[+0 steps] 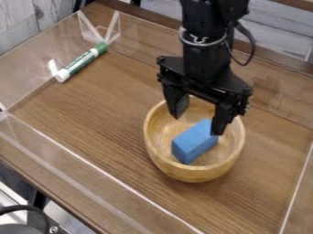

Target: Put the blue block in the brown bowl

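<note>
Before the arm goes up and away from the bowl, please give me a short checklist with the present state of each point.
1. Blue block lies inside the brown bowl: ok.
2. Pincer is open, fingers spread wide: ok.
3. Block is free of the fingers: ok, a gap shows on both sides.
4. Block lies flat on the bowl floor: cannot tell, it seems to lean on the inner wall.
5. Bowl stands upright on the table: ok.
6. Marker pen is far from the arm's way up: ok.
</note>
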`<state>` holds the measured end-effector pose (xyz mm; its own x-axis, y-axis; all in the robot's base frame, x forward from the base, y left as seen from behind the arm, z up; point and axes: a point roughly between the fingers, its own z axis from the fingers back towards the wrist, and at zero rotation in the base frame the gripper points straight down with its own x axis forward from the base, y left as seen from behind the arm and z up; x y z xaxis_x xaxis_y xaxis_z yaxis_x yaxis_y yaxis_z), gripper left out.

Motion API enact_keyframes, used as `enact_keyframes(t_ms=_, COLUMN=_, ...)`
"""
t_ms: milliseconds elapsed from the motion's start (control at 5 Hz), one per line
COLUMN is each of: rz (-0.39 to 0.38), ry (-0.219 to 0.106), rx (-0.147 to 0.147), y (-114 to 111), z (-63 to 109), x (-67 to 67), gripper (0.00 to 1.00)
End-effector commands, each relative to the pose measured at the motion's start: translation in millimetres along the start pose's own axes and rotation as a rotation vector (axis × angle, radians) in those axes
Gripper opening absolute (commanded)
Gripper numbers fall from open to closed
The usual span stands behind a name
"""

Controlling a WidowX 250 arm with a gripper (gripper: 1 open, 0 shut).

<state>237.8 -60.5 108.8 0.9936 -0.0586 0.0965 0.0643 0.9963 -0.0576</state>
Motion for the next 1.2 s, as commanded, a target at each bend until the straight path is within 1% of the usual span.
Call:
enact_keyframes(t_ms=0, rz=-0.006, ry=-0.043, rx=-0.018, y=-2.9, z=9.9, x=5.4, gripper=1.0)
enact_keyframes(t_ms=1000, rz=0.003, ry=-0.03, rx=-0.072, y=-5.7, z=8.0, x=6.5, gripper=1.0)
